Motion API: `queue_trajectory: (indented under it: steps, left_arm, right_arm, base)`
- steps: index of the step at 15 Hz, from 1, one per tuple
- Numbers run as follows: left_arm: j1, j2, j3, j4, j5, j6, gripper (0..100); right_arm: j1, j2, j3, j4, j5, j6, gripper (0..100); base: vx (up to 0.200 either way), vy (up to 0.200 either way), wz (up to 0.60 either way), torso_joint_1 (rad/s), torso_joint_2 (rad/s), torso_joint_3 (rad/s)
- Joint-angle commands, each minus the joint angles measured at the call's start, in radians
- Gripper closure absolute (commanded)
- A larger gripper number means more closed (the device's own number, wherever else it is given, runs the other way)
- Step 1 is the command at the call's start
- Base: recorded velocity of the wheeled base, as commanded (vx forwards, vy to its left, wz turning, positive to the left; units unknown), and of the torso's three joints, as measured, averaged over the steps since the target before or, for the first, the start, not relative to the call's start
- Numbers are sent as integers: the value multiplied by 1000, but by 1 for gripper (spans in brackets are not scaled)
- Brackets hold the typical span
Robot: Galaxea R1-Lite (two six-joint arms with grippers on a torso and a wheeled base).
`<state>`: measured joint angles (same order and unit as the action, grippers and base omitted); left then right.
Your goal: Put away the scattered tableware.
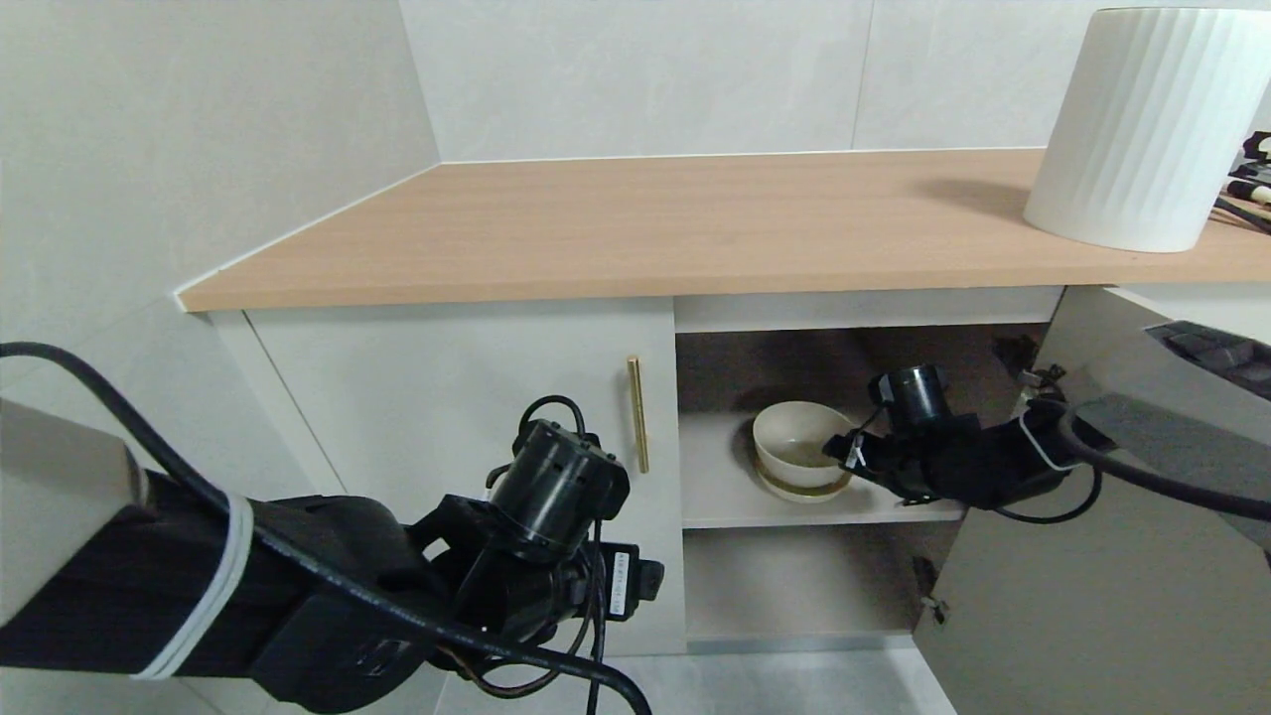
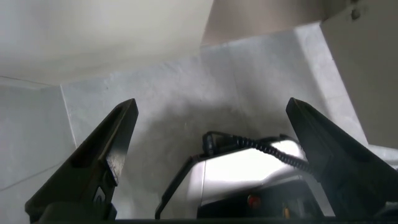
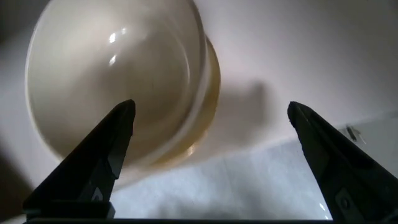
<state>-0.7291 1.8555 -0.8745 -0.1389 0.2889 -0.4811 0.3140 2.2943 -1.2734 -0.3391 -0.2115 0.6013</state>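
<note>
right gripper [image 3: 208, 109], wide and empty, beside the bowl [image 1: 799, 457] on the cabinet shelf [image 1: 715, 492]; a crooked pull-back could clip its rim and drag it off.

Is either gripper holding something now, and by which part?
Nothing is held. Both the left gripper and right gripper are open; the bowl sits free.

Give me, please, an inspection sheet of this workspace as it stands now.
Surface: wooden countertop; cabinet shelf below, right door open.
Job's things: cream bowl on the shelf, atop a yellowish dish.
Clutter: white ribbed container, dark utensils on the countertop.
Grippers: left gripper open, empty, low by the closed door; right gripper open beside the bowl.
Cables: black cable along the left arm.
Surroundings: pale wall; gold door handle.
</note>
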Motion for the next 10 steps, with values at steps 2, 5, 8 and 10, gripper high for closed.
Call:
queue_trajectory:
  steps: [2, 5, 8, 10]
  left_arm:
    - [66, -216, 40, 7, 4, 7, 0]
    - [112, -398, 91, 51, 1, 9, 0]
    - [140, -535, 175, 65, -1, 10, 0]
    - [145, -552, 183, 64, -2, 10, 0]
  right_arm:
    - [85, -271, 250, 3, 38, -54, 0]
    - [158, -518, 442, 29, 64, -74, 0]
    - [191, -717, 494, 190, 83, -112, 0]
    - [189, -786, 496, 267, 95, -112, 0]
  base:
    - [0, 0, 0, 0, 0, 0]
    - [0, 0, 0, 0, 0, 0]
    - [0, 0, 0, 0, 0, 0]
    - [0, 0, 0, 0, 0, 0]
